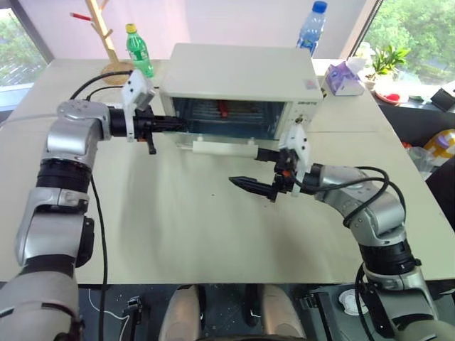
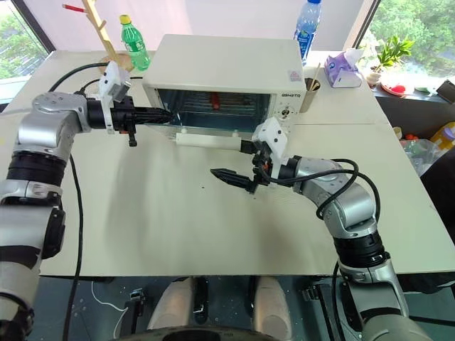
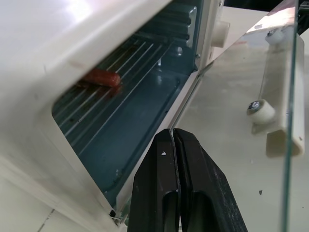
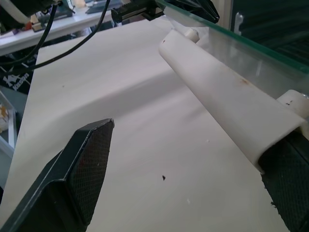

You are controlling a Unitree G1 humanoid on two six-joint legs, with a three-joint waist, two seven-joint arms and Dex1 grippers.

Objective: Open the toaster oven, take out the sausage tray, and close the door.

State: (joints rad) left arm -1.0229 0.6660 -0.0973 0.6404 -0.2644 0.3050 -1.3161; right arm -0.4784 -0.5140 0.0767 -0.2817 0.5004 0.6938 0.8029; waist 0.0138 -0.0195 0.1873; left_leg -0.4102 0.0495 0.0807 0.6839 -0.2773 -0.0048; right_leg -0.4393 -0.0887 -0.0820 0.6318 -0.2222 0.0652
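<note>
Worktop (image 1: 185, 234), pale and broad, carries the toaster oven (image 1: 238, 74), which sits toward its far side with the knob panel at its right end. We see the door (image 3: 285, 72) only partly lowered in front of the oven, its long white bar handle (image 1: 224, 148) lying along the front edge, well above the worktop.

Inside the open cavity, in the left wrist view, we see a reddish-brown sausage (image 3: 100, 77) lying on the ridged metal of the sausage tray (image 3: 120, 92), which sits well back in the oven, toward its left side.

Our left gripper (image 1: 181, 123) reaches in level from the left, its tips at the left end of the oven's opening, at the hinge line of the door. Its two black fingers (image 3: 159, 193) are pressed flat together with nothing between them.

Our right gripper (image 1: 259, 169) hovers over the worktop in front of the oven, pointing left, spread wide. One finger (image 4: 77, 174) hangs out over bare worktop; the other lies right at the right end of the bar handle, and we cannot tell whether it touches. It holds nothing.

Behind the oven stand a green bottle (image 1: 139, 50) at the left and a clear bottle with a blue cap (image 1: 311, 27) at the right, with a tissue box (image 1: 344, 78) beside it.
</note>
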